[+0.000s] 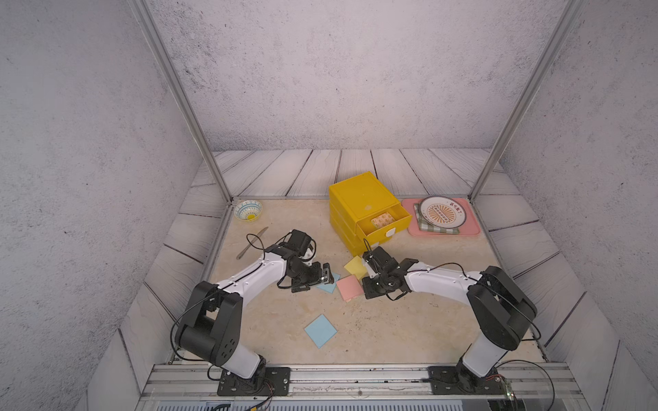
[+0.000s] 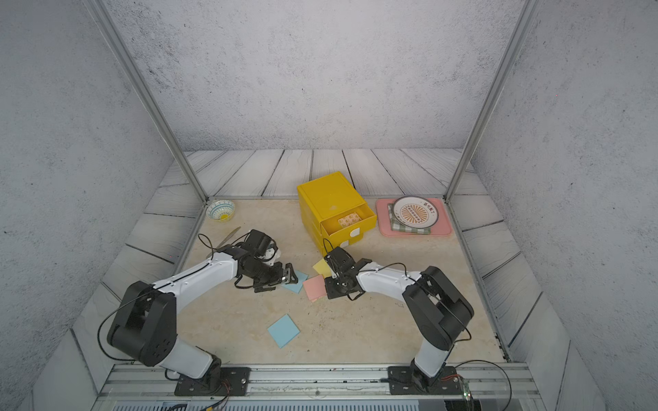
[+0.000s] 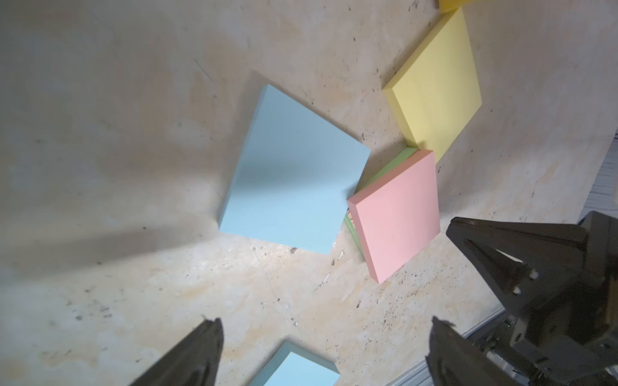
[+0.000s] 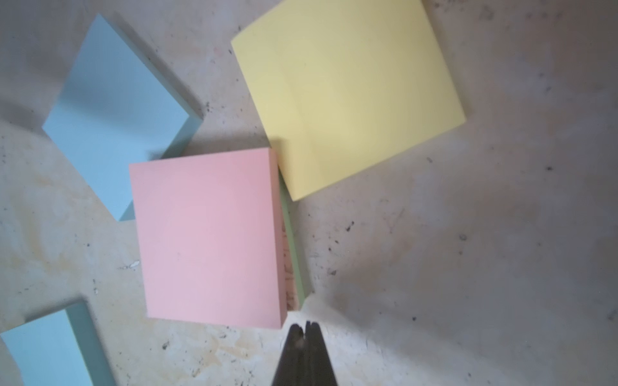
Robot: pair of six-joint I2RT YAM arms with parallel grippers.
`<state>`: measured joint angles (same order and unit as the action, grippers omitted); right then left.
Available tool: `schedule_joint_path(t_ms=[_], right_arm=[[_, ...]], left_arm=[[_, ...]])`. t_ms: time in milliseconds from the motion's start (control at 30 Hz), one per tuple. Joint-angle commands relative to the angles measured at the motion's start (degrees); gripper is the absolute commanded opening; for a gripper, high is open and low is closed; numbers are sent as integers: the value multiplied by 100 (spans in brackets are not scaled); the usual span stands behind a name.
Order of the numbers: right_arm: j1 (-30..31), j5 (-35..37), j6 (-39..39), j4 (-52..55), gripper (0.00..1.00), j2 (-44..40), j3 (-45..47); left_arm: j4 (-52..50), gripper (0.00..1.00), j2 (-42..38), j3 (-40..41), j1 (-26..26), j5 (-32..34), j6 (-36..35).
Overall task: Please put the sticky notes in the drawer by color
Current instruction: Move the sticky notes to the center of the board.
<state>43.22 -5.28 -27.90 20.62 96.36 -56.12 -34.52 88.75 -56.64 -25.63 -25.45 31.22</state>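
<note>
On desk (image 1: 391,320), centre: pink sticky note (image 4: 207,234) atop green note (image 3: 389,168); yellow note (image 4: 347,93), blue note (image 4: 110,117) just beside.
Drawer box (image 1: 359,194): top drawer (image 1: 377,233) pulled out.
Left jaws: spread wide.
Right jaws: closed beside pink corner.

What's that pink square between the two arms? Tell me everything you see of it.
The pink pad is a square block of pastel paper, thick enough to show its sides. It lies flat, stacked slightly askew on a green pad whose edge peeks out. A blue pad and a yellow pad sit close at its corners. Nothing grips it.
</note>
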Motion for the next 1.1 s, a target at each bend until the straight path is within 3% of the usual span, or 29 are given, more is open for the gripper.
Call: schedule_joint_path(t_ms=[0,133,267,567,1067], right_arm=[[-41,101,8,219,0,-275,10],[-27,-89,-2,265,18,-314,-113],[-33,-48,-14,340,23,-410,-154],[-49,382,52,539,22,-808,91],[-59,519,98,618,18,-872,254]], left_arm=[[-29,98,208,-124,-213,6,44],[147,91,510,-214,-442,-52,138],[392,58,740,-405,-460,-274,277],[606,57,1203,-542,-680,-328,448],[838,40,1617,-770,-882,-494,551]])
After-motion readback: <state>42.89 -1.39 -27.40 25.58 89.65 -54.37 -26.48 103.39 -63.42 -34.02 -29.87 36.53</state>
